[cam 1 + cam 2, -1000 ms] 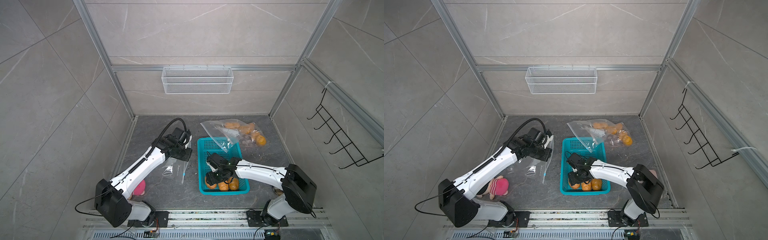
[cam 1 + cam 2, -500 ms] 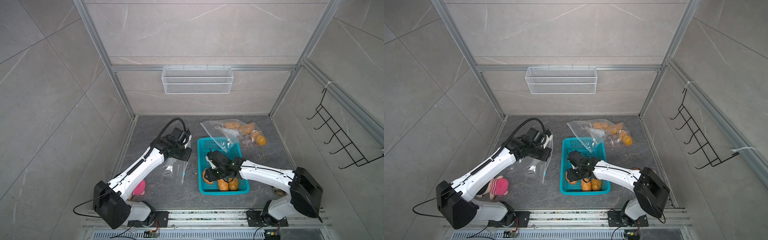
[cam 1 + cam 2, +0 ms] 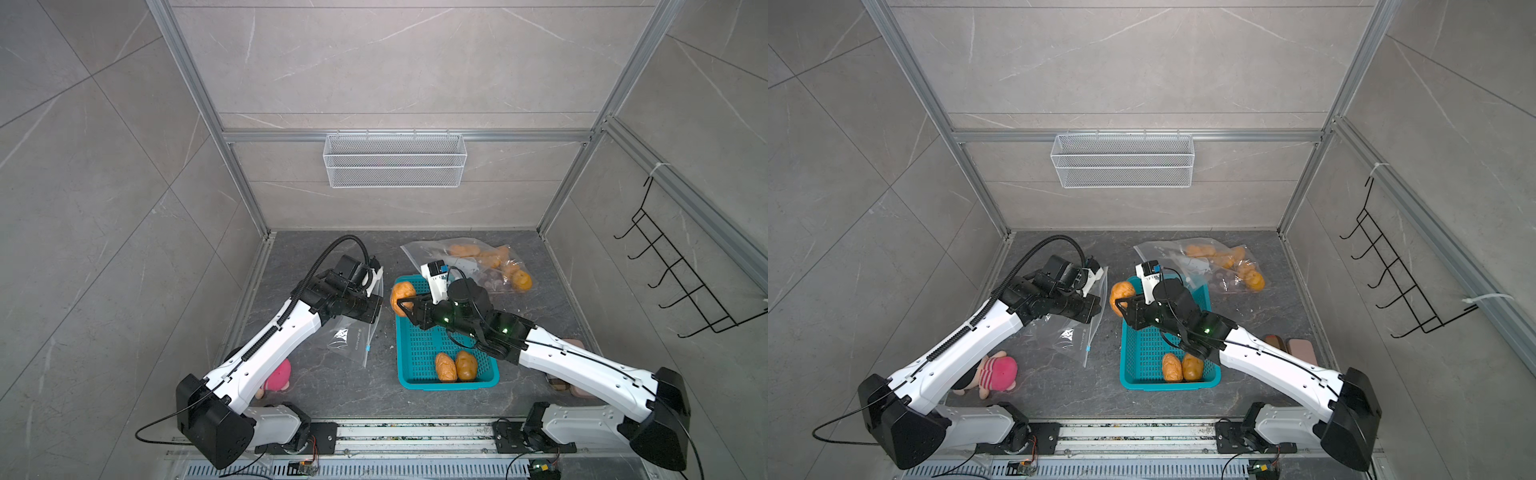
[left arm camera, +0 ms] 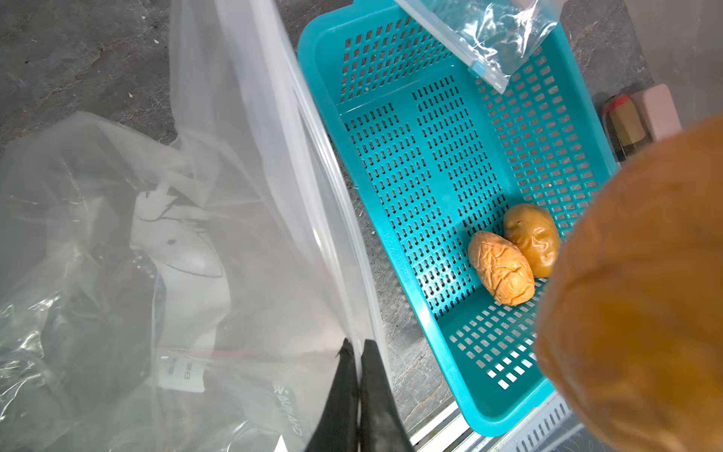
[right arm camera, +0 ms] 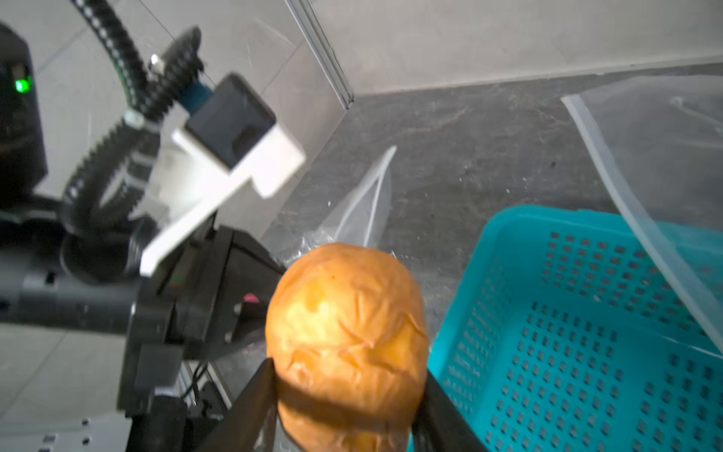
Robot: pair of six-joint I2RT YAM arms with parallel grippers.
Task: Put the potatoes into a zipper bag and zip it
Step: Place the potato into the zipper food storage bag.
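My right tool (image 5: 346, 395) clamps one potato (image 5: 344, 321) over upper-left corner of basket (image 3: 417, 345), mid-frame; left tool (image 4: 358, 371) pinched tight on rim of clear zipper bag (image 4: 234, 176).

You have two matching arms. The left arm (image 3: 270, 345) and right arm (image 3: 582, 365) have glossy white shells joined by black cylindrical joints, and each has a bulky black shoulder block. A black ribbed conduit (image 3: 320, 261) runs along the left arm. Small green lights (image 3: 504, 330) glow on the right arm. A white-bracketed camera (image 3: 434, 276) sits at its wrist. The left end effector (image 4: 357, 352) has slim, black, tapered fingers (image 4: 338, 399).
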